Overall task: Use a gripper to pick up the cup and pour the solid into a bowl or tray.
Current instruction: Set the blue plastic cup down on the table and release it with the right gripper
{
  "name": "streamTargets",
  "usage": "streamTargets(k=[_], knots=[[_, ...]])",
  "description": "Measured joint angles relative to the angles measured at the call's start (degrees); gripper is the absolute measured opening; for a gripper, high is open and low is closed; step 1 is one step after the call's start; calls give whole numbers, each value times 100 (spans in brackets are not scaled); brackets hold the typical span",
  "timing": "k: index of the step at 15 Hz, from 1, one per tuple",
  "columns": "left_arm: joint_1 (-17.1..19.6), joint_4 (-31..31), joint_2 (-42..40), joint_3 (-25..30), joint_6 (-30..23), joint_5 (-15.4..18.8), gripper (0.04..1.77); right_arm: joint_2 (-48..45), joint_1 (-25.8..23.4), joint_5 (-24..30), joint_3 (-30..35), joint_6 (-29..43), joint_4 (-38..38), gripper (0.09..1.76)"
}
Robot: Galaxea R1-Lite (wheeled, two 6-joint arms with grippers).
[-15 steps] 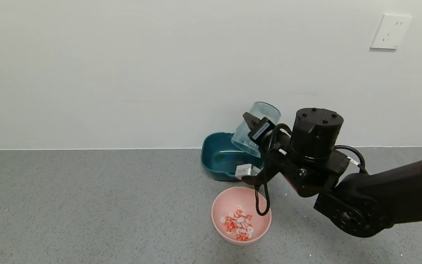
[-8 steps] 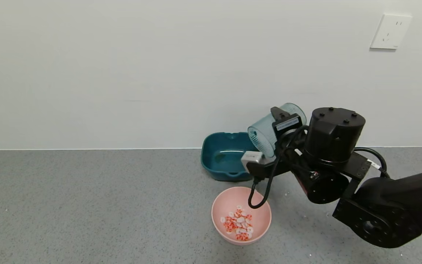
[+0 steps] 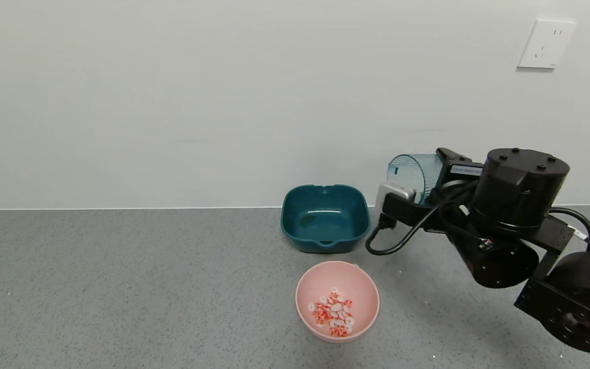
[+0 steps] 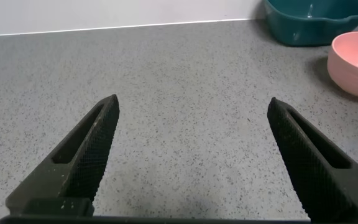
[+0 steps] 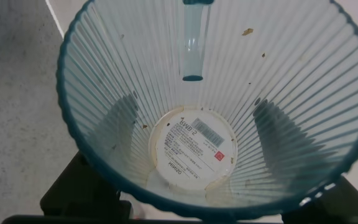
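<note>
You had a speckled grey countertop [image 3: 121, 287] running back to a plain white wall [image 3: 172, 102], where a white power socket [image 3: 546, 44] sat high at the right, under soft, even light.

A dark teal tray [image 3: 324, 218] sits on the grey speckled counter [image 3: 121, 287] below a wall socket [image 3: 546, 44].
</note>
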State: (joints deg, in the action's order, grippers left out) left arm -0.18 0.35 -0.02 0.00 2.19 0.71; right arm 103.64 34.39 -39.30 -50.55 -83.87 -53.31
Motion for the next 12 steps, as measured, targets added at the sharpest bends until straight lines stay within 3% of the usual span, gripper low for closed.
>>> streamTargets(k=[7,12], knots=[[0,-2,0,0,0,0,172,-478,-418,88,764,2911,4,134],[0,-2,0,0,0,0,172,-784,-766,806,1175,5146,466,134]])
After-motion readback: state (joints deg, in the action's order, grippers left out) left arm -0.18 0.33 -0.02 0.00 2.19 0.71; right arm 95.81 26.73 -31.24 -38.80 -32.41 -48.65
